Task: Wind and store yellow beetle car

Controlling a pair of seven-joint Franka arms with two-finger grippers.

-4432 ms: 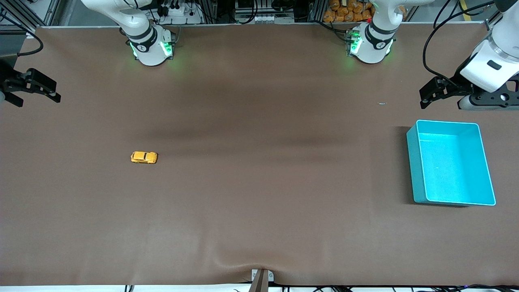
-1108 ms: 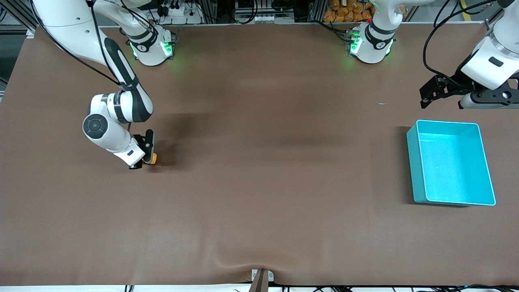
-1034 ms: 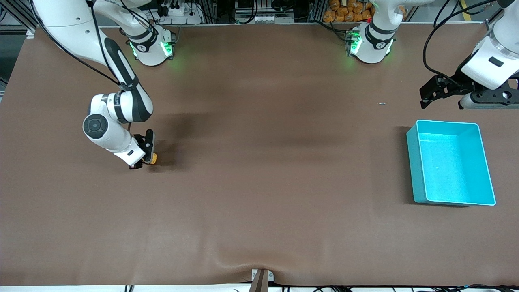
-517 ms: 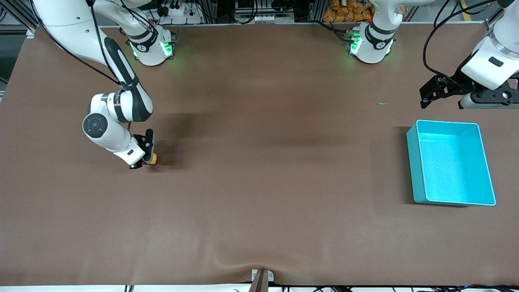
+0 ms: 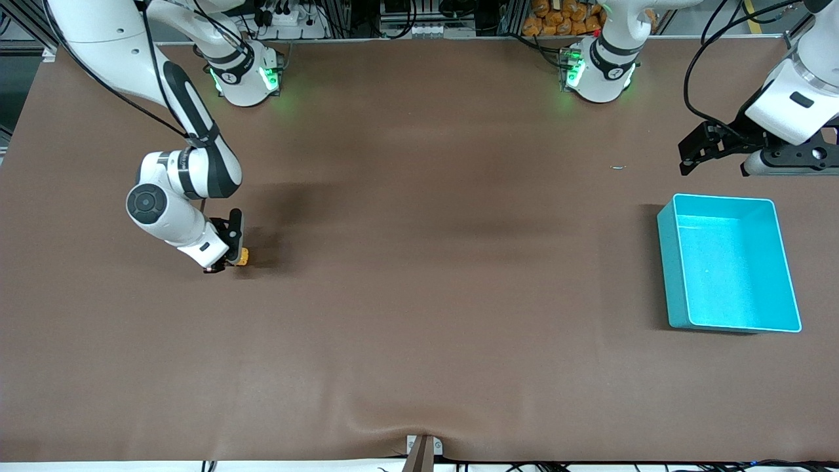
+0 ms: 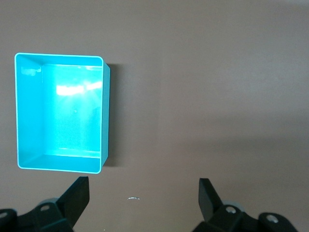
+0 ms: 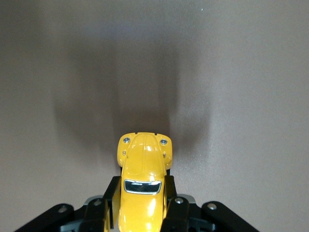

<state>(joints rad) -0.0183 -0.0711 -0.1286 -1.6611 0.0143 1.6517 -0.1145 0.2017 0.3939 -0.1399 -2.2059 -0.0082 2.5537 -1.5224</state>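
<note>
In right tool (image 7: 141, 212): unlabelled yellow beetle car (image 7: 143, 181)

The right end effector (image 5: 226, 252) hides most of the yellow beetle car (image 5: 242, 256).

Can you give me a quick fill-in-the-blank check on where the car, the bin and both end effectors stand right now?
1. The right end effector is shut on the yellow beetle ____.
2. The teal bin sits toward the ____ arm's end of the table.
3. The left end effector waits with its fingers ____, beside the teal bin.
4. Inside, the teal bin holds ____.

Missing words: car; left; open; nothing
</note>
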